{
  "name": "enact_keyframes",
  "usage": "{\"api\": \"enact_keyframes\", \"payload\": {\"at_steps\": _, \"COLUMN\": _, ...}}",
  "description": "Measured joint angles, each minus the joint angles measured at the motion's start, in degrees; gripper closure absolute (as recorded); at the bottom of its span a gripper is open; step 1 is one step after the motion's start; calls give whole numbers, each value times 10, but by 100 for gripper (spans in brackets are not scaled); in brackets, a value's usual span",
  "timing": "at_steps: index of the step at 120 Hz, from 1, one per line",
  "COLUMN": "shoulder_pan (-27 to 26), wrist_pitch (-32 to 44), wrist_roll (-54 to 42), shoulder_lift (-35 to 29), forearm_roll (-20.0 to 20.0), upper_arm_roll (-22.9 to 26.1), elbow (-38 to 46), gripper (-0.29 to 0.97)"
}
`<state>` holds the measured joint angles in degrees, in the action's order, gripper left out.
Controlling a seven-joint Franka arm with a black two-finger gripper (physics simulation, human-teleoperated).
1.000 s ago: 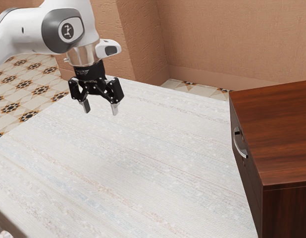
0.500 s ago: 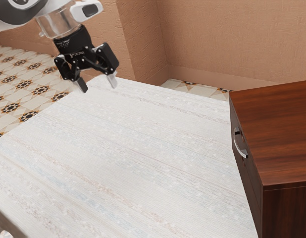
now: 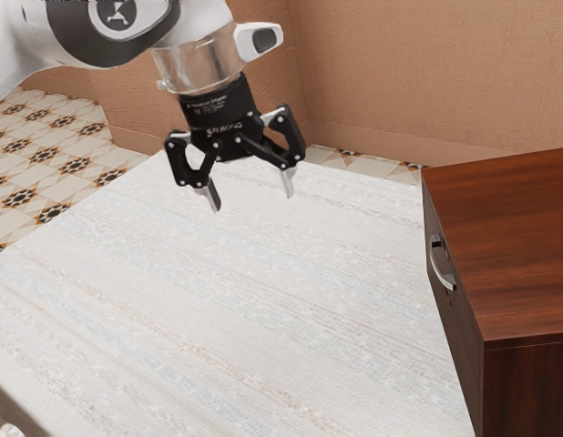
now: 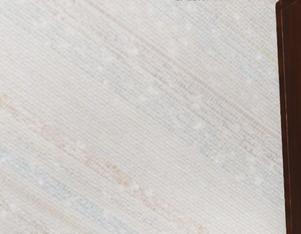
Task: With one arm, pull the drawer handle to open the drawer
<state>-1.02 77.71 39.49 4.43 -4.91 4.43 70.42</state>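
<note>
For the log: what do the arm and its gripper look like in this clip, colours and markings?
The arm is glossy white, with a dark grey round joint cap bearing a white symbol. A silvery collar leads to the black gripper, whose body carries small white lettering. Its jaws are black linkages with pale tips.

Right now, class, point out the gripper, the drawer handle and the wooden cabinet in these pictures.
gripper (image 3: 250,198): exterior view, midway between its open fingertips.
drawer handle (image 3: 437,264): exterior view, middle of the curved silver bar.
wooden cabinet (image 3: 514,228): exterior view, on its flat top.
</note>
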Motion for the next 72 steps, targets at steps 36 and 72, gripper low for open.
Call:
{"api": "enact_keyframes", "payload": {"at_steps": 36, "shoulder_pan": -22, "wrist_pitch": 8, "wrist_roll": 116, "shoulder_lift": 25, "forearm_roll": 14, "upper_arm_roll": 3, "elbow": 5, "gripper": 0}}
{"api": "enact_keyframes", "payload": {"at_steps": 72, "shoulder_pan": -39, "wrist_pitch": 78, "wrist_roll": 181, "shoulder_lift": 19, "forearm_roll": 25, "upper_arm_roll": 3, "elbow": 114, "gripper": 0}}
